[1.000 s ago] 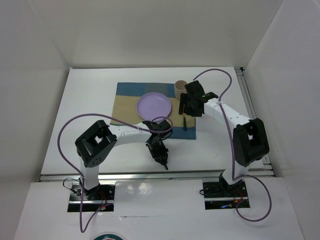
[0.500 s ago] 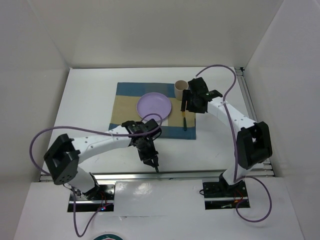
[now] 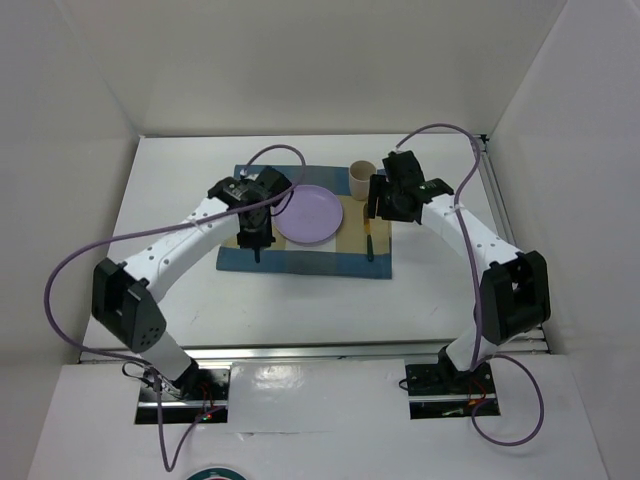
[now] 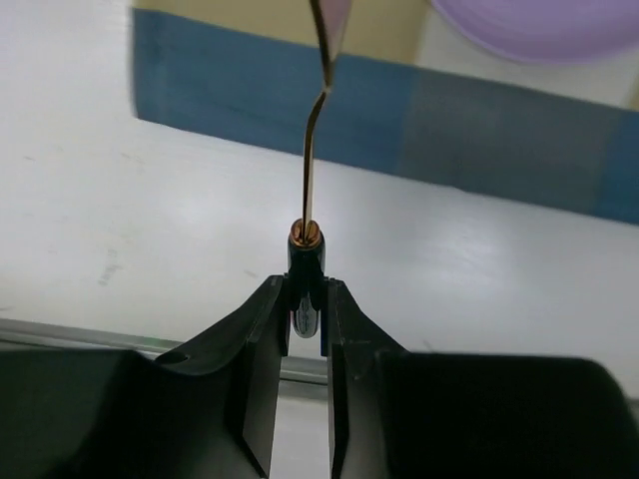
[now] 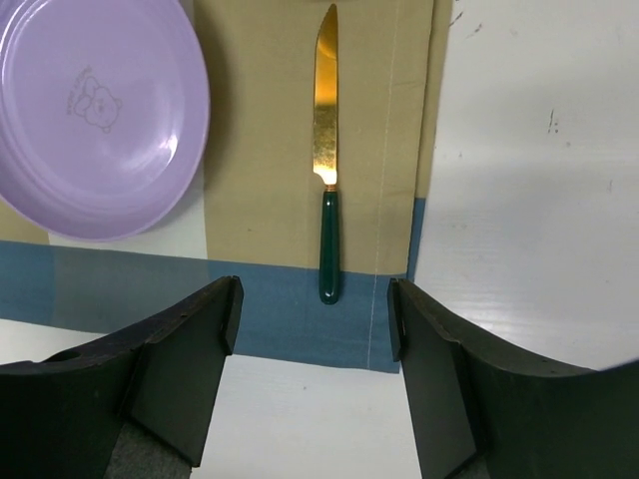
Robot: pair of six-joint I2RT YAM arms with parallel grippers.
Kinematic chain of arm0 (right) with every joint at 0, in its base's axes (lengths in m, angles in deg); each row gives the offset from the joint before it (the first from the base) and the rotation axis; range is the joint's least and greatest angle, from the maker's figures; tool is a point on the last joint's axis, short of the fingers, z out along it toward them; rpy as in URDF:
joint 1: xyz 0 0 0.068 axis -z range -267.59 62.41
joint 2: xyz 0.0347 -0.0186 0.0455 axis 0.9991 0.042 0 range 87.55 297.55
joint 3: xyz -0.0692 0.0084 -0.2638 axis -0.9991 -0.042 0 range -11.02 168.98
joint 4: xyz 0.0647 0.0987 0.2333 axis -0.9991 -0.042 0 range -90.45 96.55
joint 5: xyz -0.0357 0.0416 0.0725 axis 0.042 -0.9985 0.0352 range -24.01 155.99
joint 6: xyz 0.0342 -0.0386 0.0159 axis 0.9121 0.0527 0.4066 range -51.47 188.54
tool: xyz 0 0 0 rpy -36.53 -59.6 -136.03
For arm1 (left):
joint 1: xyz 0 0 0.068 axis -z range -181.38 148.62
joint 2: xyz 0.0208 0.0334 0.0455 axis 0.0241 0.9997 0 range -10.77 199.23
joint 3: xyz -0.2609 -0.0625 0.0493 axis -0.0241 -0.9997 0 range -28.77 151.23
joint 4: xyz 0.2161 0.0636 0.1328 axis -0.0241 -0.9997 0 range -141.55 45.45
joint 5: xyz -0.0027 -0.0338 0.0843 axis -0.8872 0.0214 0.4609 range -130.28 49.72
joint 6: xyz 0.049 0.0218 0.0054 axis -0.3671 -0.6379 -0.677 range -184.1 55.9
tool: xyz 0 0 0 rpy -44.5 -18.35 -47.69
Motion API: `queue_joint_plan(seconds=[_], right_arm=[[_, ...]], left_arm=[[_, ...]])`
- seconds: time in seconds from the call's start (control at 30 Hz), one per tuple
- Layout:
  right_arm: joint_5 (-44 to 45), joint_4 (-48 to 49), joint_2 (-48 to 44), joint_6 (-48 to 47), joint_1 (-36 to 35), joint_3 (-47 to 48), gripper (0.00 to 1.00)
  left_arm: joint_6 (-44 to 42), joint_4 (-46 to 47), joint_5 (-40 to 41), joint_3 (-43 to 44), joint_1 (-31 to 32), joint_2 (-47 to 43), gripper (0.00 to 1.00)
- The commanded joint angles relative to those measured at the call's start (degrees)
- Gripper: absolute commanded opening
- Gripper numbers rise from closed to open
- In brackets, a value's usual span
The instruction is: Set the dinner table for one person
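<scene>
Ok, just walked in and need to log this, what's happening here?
Two arms are laying a place setting. The left gripper grips a gold utensil by its dark handle above the mat, left of the plate. The right gripper hangs open over the knife lying right of the plate. A cup stands beyond the knife.

Left arm (image 3: 175, 240): white tube links, chunky black joint housings. Right arm (image 3: 460, 225): same white-and-black build. Purple cable (image 3: 50, 300) hangs in loose loop beside left arm. Second purple cable (image 3: 437, 127) arcs above right arm. Left hand (image 4: 305, 319): two matte black fingers (image 4: 255, 349), flat inner faces, tips tapered. Right hand (image 5: 315, 289): broad black fingers (image 5: 185, 354), bevelled edges. Bases (image 3: 448, 385): black blocks on metal plates, thin red and black wires at each.
</scene>
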Motion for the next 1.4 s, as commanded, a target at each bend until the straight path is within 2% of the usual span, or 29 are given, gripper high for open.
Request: queue_joint_plan(seconds=[0.0, 0.07, 0.23, 0.37, 0.63, 0.87, 0.9, 0.97, 1.0, 1.13, 1.23, 1.3, 1.37], right_arm=[[-1.4, -1.3, -2.7, -1.5, 0.6, 1.0, 0.71], [-2.1, -2.6, -2.2, -1.5, 0.6, 1.6, 0.71], [-4.0, -2.6, -3.9, -1.5, 0.6, -0.2, 0.71], [-1.9, -4.0, -5.3, -0.2, 0.0, -1.4, 0.71], [0.5, -6.3, -8.0, -0.2, 0.0, -3.7, 0.73], [0.0, -7.3, -8.0, 0.3, 0.0, -4.2, 0.79], [0.5, -7.3, -8.0, 0.3, 0.0, -4.2, 0.79], [0.5, -7.3, -8.0, 0.8, 0.0, -4.2, 0.84], [0.5, -7.9, -8.0, 0.8, 0.0, -4.2, 0.85], [1.3, -8.5, -8.0, 0.8, 0.0, -3.5, 0.9], [2.8, -9.2, -8.5, 0.8, 0.0, -1.8, 0.95], [3.4, -9.2, -9.1, 0.8, 0.0, -1.0, 1.0], [4.8, -9.2, -9.1, 1.4, 0.0, -0.2, 1.0]], left_arm=[[-11.7, 0.8, 8.0, 3.6, -5.4, 5.7, 0.0], [-14.7, 2.7, 8.0, 5.6, -8.4, 9.5, 0.0], [-19.3, 4.0, 9.7, 14.4, -9.5, 23.4, 0.0], [-21.6, 4.5, 6.1, 20.0, -12.0, 31.2, 0.0], [-22.1, 8.4, 1.3, 21.2, -16.6, 37.1, 0.0], [-25.1, 9.2, -2.5, 23.0, -17.1, 40.9, 0.01], [-25.6, 9.2, -2.5, 23.0, -17.1, 40.9, 0.04], [-25.6, 9.2, -2.5, 23.6, -17.1, 40.9, 0.19], [-25.6, 9.2, -2.5, 23.6, -16.6, 40.9, 0.36], [-25.6, 8.6, -1.8, 24.6, -16.6, 39.8, 0.62], [-25.0, 6.0, -1.2, 26.0, -16.6, 37.7, 0.71], [-25.0, 4.3, 1.2, 28.5, -16.1, 35.6, 0.73], [-25.0, 0.9, 2.4, 31.0, -16.1, 33.6, 0.76]])
